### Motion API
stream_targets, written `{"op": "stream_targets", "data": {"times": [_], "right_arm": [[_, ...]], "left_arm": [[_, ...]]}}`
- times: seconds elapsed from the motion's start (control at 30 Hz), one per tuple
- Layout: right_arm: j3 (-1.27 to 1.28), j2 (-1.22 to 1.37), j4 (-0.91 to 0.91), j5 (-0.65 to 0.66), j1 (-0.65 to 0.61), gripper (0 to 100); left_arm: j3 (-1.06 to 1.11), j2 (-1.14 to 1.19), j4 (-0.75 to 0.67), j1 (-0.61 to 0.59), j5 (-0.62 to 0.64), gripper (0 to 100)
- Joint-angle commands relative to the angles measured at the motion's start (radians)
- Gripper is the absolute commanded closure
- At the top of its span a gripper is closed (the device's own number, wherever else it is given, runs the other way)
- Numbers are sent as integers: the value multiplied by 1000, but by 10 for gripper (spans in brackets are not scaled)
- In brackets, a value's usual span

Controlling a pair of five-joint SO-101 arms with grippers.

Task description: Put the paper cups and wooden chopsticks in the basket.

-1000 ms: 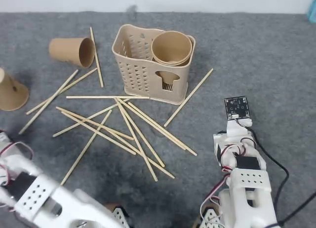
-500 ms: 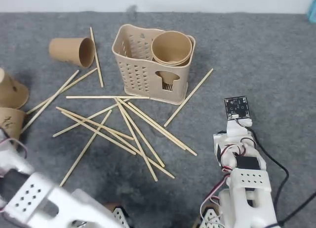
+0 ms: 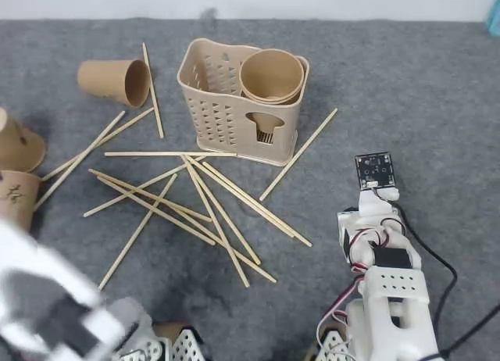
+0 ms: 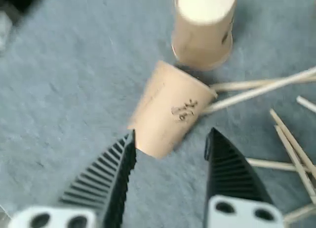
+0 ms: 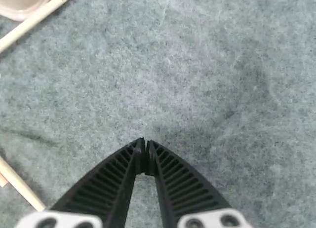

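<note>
The beige basket (image 3: pixel 226 103) stands at the back of the grey mat with stacked paper cups (image 3: pixel 271 76) in it. One paper cup (image 3: pixel 113 81) lies on its side at the back left. Two more cups (image 3: pixel 17 146) (image 3: pixel 16 195) sit at the left edge. Several wooden chopsticks (image 3: pixel 180 201) are scattered in front of the basket. My left gripper (image 4: pixel 172 138) is open, just short of a cup lying on its side (image 4: pixel 170 109), with an upturned cup (image 4: pixel 203 28) beyond. My right gripper (image 5: pixel 145 145) is shut over bare mat, holding nothing.
The left arm (image 3: pixel 47 306) is a blur at the lower left corner. The right arm (image 3: pixel 387 283) stands at the lower right. One chopstick (image 3: pixel 299 154) leans off the basket's right corner. The mat to the right of the basket is bare.
The left arm has turned at the lower left corner. A cup at the left edge, unseen a second ago, is now in view. The right arm is still.
</note>
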Motion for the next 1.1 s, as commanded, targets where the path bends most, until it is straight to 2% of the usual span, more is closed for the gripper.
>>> {"op": "stream_targets", "data": {"times": [0.0, 0.23, 0.53, 0.7, 0.93, 1.07], "right_arm": [[-5, -27, -13, 17, 2, 991], [-5, -27, -13, 17, 2, 991], [-5, -27, -18, 17, -1, 990], [-5, -27, -21, 17, -2, 990], [-5, -27, -22, 17, -2, 990], [-5, -27, -22, 17, -2, 990]], "left_arm": [[-302, 245, 115, 32, 2, 783], [-685, 611, 183, 95, 3, 783], [-1049, 919, 230, 140, 11, 783], [-1167, 1045, 253, 149, 8, 783], [-1276, 1148, 361, 124, 2, 784], [-1276, 1146, 361, 83, -8, 860]]}}
